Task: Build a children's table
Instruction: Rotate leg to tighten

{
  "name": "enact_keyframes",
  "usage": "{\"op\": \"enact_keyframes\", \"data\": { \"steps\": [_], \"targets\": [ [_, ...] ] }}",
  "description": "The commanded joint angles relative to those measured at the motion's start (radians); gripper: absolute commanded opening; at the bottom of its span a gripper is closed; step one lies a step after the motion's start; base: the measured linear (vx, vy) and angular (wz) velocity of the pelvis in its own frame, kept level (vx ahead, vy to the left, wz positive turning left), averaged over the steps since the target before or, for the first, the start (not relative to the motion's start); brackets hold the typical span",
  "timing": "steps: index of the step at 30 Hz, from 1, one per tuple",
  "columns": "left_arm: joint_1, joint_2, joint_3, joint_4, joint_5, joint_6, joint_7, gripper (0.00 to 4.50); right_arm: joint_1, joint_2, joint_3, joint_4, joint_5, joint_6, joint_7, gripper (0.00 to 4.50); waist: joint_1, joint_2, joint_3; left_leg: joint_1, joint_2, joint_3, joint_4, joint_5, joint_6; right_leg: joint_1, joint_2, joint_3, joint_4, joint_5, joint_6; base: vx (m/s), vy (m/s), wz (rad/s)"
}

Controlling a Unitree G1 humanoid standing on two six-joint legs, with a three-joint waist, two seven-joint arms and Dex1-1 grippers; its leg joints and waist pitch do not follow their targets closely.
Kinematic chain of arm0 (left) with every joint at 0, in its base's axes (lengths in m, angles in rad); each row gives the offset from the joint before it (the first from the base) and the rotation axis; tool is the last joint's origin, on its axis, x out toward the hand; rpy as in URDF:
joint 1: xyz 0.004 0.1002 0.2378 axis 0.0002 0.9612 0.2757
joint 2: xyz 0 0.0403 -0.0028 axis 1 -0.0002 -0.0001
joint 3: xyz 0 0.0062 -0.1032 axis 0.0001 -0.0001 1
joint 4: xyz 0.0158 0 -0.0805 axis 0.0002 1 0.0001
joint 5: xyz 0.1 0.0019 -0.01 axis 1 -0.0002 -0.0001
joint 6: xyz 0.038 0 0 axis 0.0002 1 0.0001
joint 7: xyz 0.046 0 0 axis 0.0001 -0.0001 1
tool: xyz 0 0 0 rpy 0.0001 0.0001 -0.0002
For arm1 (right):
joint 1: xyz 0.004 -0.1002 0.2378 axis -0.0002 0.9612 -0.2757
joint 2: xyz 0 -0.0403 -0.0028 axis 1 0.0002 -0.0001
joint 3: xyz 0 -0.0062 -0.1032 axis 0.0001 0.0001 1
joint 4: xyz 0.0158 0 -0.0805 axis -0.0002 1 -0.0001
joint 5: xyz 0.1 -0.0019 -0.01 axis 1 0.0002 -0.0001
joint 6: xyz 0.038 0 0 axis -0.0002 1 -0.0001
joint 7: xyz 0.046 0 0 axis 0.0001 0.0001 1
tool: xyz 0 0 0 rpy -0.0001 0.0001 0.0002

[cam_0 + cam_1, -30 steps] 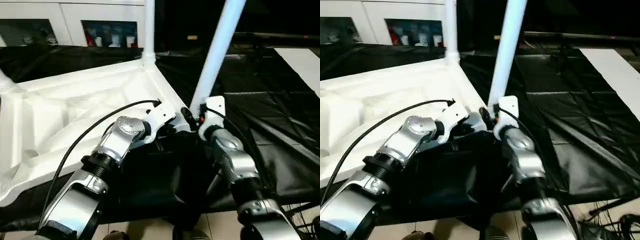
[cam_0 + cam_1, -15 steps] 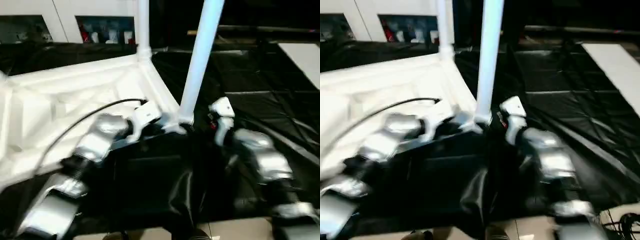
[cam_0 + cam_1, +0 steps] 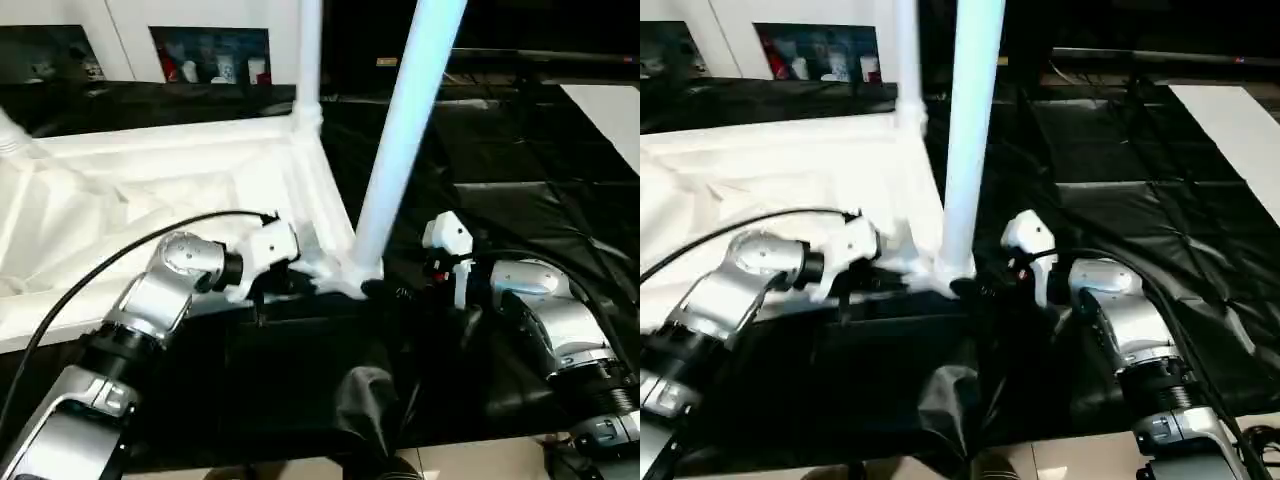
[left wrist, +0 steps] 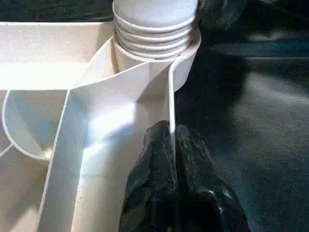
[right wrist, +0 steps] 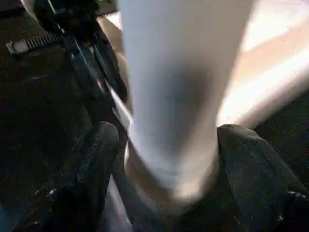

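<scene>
The white tabletop (image 3: 150,190) lies upside down, ribs up. One leg (image 3: 308,60) stands in its far corner socket, and another leg (image 3: 405,140) rises from the near corner socket (image 4: 157,53), leaning slightly right. A third leg (image 3: 10,135) shows at the left edge. My left gripper (image 4: 173,130) is shut on the tabletop's thin rim wall just beside that near socket, also seen from the head (image 3: 295,280). My right gripper (image 5: 169,133) is open, with one finger (image 5: 91,159) on each side of the near leg's base, low down by the socket (image 3: 388,292).
Black sheeting (image 3: 520,200) covers the surface around and under the tabletop. A flat white board (image 3: 610,110) lies at the far right. White cabinets (image 3: 120,25) stand behind. A black cable (image 3: 100,270) loops off my left forearm. Tiled floor (image 3: 480,465) shows at the near edge.
The camera has shifted. My right forearm has swung out to the right and its jaws have widened around the near leg's base. My left gripper stays on the rim.
</scene>
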Motion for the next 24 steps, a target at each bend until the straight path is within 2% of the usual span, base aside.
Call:
{"op": "enact_keyframes", "data": {
  "steps": [1,4,10,11,15,18,22,24],
  "targets": [
    [0.022,-0.023,-0.045,-0.022,-0.019,0.001,-0.038,0.0,0.012,0.024,0.047,0.027,-0.029,-0.006,0.009,3.42,0.004,-0.003,-0.063,0.011,0.056,-0.013,-0.049,-0.065,0.119,0.058,-0.073,0.044,-0.043,-0.085,-0.298,0.0,0.0,0.0],
    [0.023,-0.023,-0.044,-0.025,-0.019,0.002,-0.04,0.0,0.01,0.027,0.048,0.034,-0.035,-0.011,0.006,3.42,0.01,-0.003,-0.063,0.01,0.055,-0.013,-0.048,-0.048,0.124,0.059,-0.072,0.043,-0.039,-0.06,-0.298,0.0,0.0,0.0],
    [0.028,-0.02,-0.043,-0.034,-0.013,0.005,-0.04,0.0,0.017,0.018,0.071,0.036,-0.053,-0.025,0.022,3.42,0.014,-0.006,-0.066,0.007,0.052,-0.013,-0.046,-0.051,0.12,0.062,-0.074,0.044,-0.039,-0.08,-0.283,0.0,0.0,0.0],
    [0.028,-0.02,-0.042,-0.034,-0.012,0.005,-0.04,0.0,0.017,0.018,0.071,0.035,-0.053,-0.025,0.022,3.18,0.015,-0.006,-0.067,0.007,0.053,-0.014,-0.045,-0.048,0.12,0.063,-0.074,0.044,-0.038,-0.077,-0.284,0.0,0.0,0.0],
    [0.028,-0.017,-0.042,-0.034,-0.01,0.006,-0.037,0.0,0.021,0.018,0.069,0.032,-0.048,-0.02,0.022,3.04,0.015,-0.005,-0.068,0.007,0.052,-0.013,-0.044,-0.04,0.124,0.063,-0.072,0.043,-0.036,-0.059,-0.288,0.0,0.0,0.0],
    [0.028,-0.019,-0.042,-0.034,-0.011,0.01,-0.037,0.0,0.022,0.026,0.061,0.035,-0.044,-0.019,0.021,2.75,0.015,-0.004,-0.068,0.007,0.052,-0.013,-0.043,-0.039,0.127,0.062,-0.072,0.043,-0.035,-0.051,-0.292,0.0,0.0,0.0],
    [0.029,-0.027,-0.039,-0.025,-0.013,0.021,-0.028,0.0,0.032,0.045,0.045,0.042,-0.036,-0.02,-0.004,2.7,0.015,-0.005,-0.065,0.007,0.052,-0.014,-0.043,-0.058,0.119,0.061,-0.072,0.043,-0.038,-0.084,-0.286,0.0,0.0,0.0],
    [0.025,-0.044,-0.034,0.0,0.002,0.025,0.014,0.0,0.033,0.081,0.017,0.066,-0.035,-0.012,-0.08,2.7,0.014,-0.005,-0.065,0.006,0.051,-0.014,-0.044,-0.064,0.114,0.06,-0.072,0.044,-0.039,-0.098,-0.282,0.0,0.0,0.0]
  ]
}}
